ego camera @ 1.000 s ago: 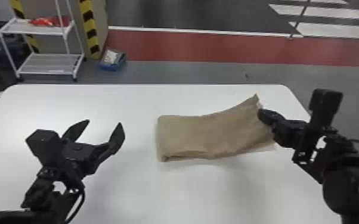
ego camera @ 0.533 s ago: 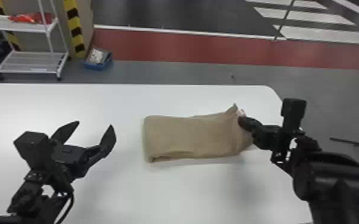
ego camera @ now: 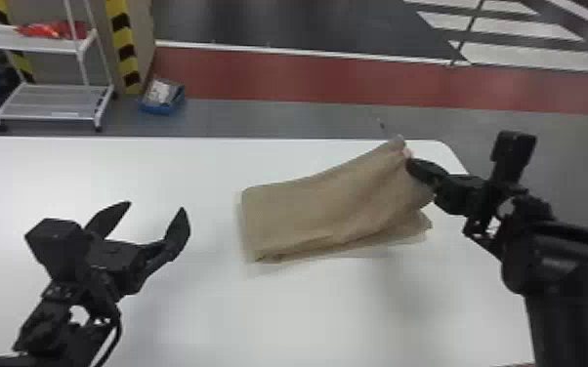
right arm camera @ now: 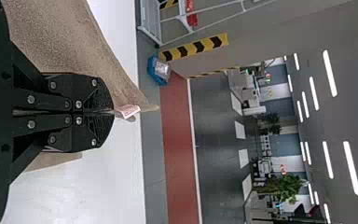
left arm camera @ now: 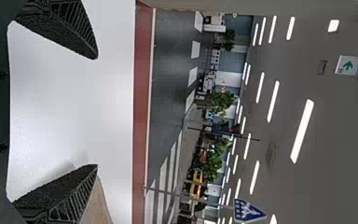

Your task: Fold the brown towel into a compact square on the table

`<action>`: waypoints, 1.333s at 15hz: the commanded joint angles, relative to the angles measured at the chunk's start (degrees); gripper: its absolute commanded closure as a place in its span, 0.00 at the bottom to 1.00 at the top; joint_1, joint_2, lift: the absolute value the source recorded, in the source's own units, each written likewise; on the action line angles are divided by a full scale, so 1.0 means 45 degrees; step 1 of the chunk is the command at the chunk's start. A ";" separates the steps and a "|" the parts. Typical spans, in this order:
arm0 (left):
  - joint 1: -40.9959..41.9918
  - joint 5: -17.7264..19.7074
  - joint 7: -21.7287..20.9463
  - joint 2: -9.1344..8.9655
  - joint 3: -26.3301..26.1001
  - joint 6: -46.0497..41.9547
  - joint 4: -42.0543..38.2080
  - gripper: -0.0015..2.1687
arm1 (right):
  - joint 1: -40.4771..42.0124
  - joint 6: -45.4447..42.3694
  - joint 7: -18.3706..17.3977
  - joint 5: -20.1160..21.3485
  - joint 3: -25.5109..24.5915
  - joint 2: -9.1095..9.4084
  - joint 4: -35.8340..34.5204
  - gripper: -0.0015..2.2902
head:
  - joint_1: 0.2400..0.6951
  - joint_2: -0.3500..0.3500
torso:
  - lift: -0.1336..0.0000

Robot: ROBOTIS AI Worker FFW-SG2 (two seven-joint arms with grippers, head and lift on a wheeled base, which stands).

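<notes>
Here's the towel (ego camera: 327,210), lying right of centre on the table (ego camera: 307,312), its long axis running left to right. The left end is sitting flat while the right end is hanging raised, with a lower layer showing beneath it. It's looking like a narrow, part-folded strip, so the square is probably needing another fold across that length.

Up at the raised end, the right gripper (ego camera: 409,165) is clenching the towel near its corner, fingers pressed together, a small tag (right arm camera: 128,110) poking out just beyond the tips. The towel's body is stretching away to this gripper's left, and that's the relation that's mattering: the coming fold is likely calling for the held end to go leftward along the long axis, over the flat end. Too low a path could be bunching the layers.

Farther out, the left gripper (ego camera: 156,205) is waiting empty, fingers spread, apart from the towel but nearer its flat end.
</notes>
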 commanded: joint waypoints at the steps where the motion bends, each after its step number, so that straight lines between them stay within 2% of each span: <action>1: -0.0054 -0.0066 0.0019 -0.0005 -0.0118 -0.0003 0.0039 0.02 | -0.0062 -0.0794 -0.0003 0.0144 -0.0119 -0.0115 0.1245 0.50 | 1.00 0.24 | 0.08; 5: -0.0152 -0.0125 0.0019 -0.0005 -0.0216 0.0036 0.0058 0.02 | -0.0062 -0.1028 -0.0100 0.0574 -0.0197 -0.0173 0.1597 0.50 | 1.00 0.20 | 0.08; 8: -0.0172 -0.0222 0.0039 -0.0005 -0.0294 0.0036 0.0078 0.02 | -0.0101 -0.0911 -0.0374 0.1394 -0.0080 -0.0095 0.1538 0.49 | 1.00 0.18 | 0.08; 9: -0.0172 -0.0242 0.0097 0.0015 -0.0294 0.0036 0.0078 0.02 | -0.0043 -0.0833 -0.0569 0.1492 -0.0138 -0.0036 0.1421 0.35 | 1.00 0.18 | 0.08; 10: -0.0172 -0.0222 0.0175 0.0015 -0.0275 0.0036 0.0058 0.02 | 0.0231 -0.0872 -0.0882 0.1667 -0.0217 0.0061 0.1011 0.15 | 1.00 0.17 | 0.08; 11: -0.0172 -0.0203 0.0175 0.0034 -0.0216 0.0036 0.0058 0.02 | 0.0602 -0.1068 -0.0960 0.1667 -0.0568 0.0159 0.0640 0.04 | 1.00 0.17 | 0.08; 12: -0.0172 -0.0203 0.0175 0.0034 -0.0197 -0.0003 0.0058 0.02 | 0.0954 -0.1341 -0.1038 0.1492 -0.0920 0.0198 0.0405 0.00 | 1.00 0.16 | 0.08; 15: -0.0308 -0.0203 0.0175 0.0015 -0.0255 -0.0003 0.0156 0.02 | 0.1266 -0.1575 -0.1096 0.1121 -0.1701 0.0432 -0.0044 0.02 | 1.00 0.13 | 0.08; 18: -0.0504 -0.0203 0.0214 -0.0005 -0.0431 -0.0316 0.0488 0.02 | 0.2262 -0.1693 -0.0862 0.0515 -0.1291 0.0589 -0.1313 0.05 | 1.00 0.10 | 0.08; 19: -0.0562 -0.0203 0.0390 -0.0005 -0.0450 -0.0589 0.0585 0.02 | 0.2653 -0.1810 -0.0628 0.0398 -0.0959 0.0686 -0.1802 0.21 | 1.00 0.10 | 0.08; 20: -0.0582 -0.0203 0.0605 -0.0005 -0.0450 -0.0980 0.0644 0.02 | 0.2907 -0.1849 -0.0374 0.0398 -0.0627 0.0764 -0.2231 0.42 | 1.00 0.12 | 0.08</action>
